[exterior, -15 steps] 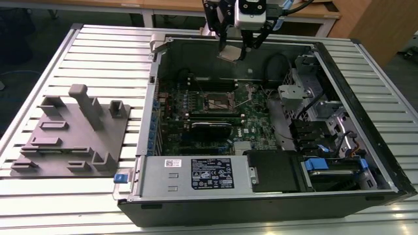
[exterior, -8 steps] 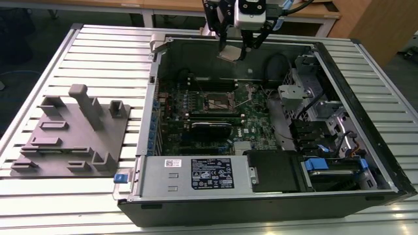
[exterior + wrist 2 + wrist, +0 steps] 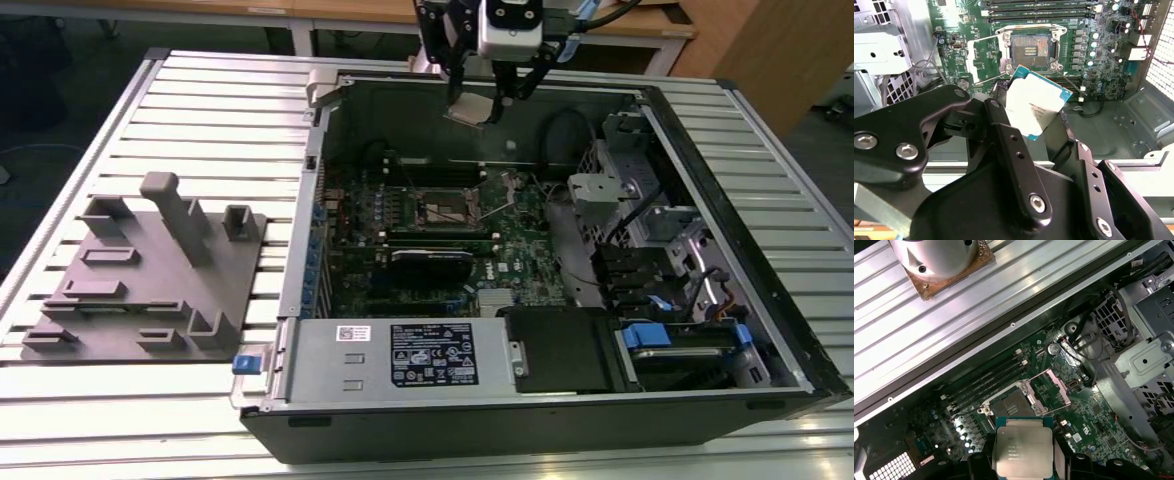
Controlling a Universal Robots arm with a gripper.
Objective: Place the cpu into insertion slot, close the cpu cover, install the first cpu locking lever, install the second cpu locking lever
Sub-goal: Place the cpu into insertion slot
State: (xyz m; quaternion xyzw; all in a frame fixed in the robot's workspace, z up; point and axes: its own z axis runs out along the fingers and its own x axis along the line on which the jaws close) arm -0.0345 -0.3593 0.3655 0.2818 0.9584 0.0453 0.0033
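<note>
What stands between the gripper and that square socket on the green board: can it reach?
Probably yes. The gripper, shut on the cpu, hangs above the open case; the insertion slot lies bare below, its cpu cover swung aside, and nothing visible stands between them.

Satin silver metal cpu (image 3: pixel 1022 452), glossy circuit board (image 3: pixel 1104 415), ribbed bare-metal table (image 3: pixel 200 110), matt grey plastic fixture (image 3: pixel 147 270)

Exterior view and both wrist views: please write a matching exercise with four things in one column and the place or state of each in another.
1. cpu
2. insertion slot
3. cpu cover
4. grey fixture

A. swung open
B. lying on the table
C. held in the gripper
D. empty and uncovered

Pairs: 1-C; 2-D; 3-A; 4-B
</note>
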